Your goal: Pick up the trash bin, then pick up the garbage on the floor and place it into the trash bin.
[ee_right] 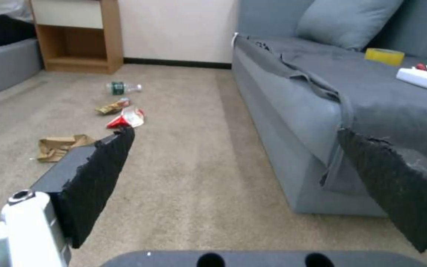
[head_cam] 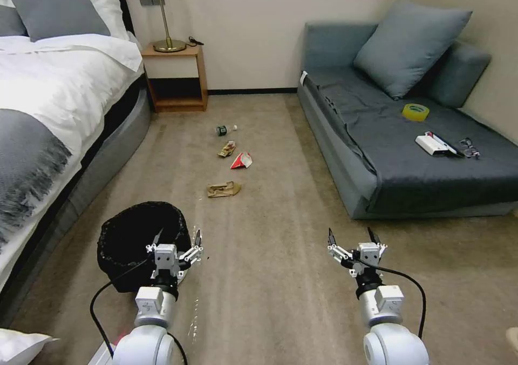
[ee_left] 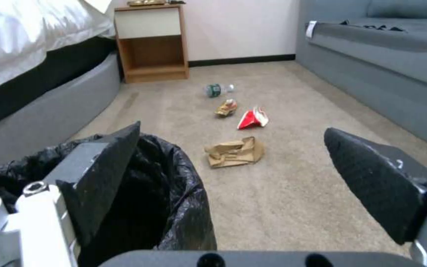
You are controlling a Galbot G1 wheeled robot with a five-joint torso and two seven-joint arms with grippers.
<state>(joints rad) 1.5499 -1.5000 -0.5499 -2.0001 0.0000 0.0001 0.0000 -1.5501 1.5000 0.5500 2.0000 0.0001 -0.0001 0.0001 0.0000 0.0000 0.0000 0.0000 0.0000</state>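
Left gripper: fingers spread wide, holding nothing; hovers at the bin's right-hand rim, 1 finger over the bag edge, the other out over bare carpet.
Right gripper: also wide, nothing in it; hangs over bare carpet near the robot, w/ the sofa to its right.
Bin: near left on the carpet, just beside the bed. Not lifted yet, judging by how it sits.
Bin handling: prob. light, hard shell under a loose crinkly black liner. Liner looks slick and soft, so likely to slip or bunch. Best hold, I'd say: pinch the rim w/ 1 finger inside and 1 outside, so wall and liner are clamped together.
Brown paper bag: nearest litter, mid floor, ahead of the bin. Light, crushable; grab a raised fold.
Red-white wrapper: farther on, slightly right. Thin, lies flat-ish; take the upturned edge.
Gold wrapper: just beyond, close to the red one. Slippery foil, prob.
Bottle: farthest, lying on its side toward the nightstand. May roll; grip across the body.
Stage: 1st step, bin pick-up, about to start; all 4 litter pieces on the floor.
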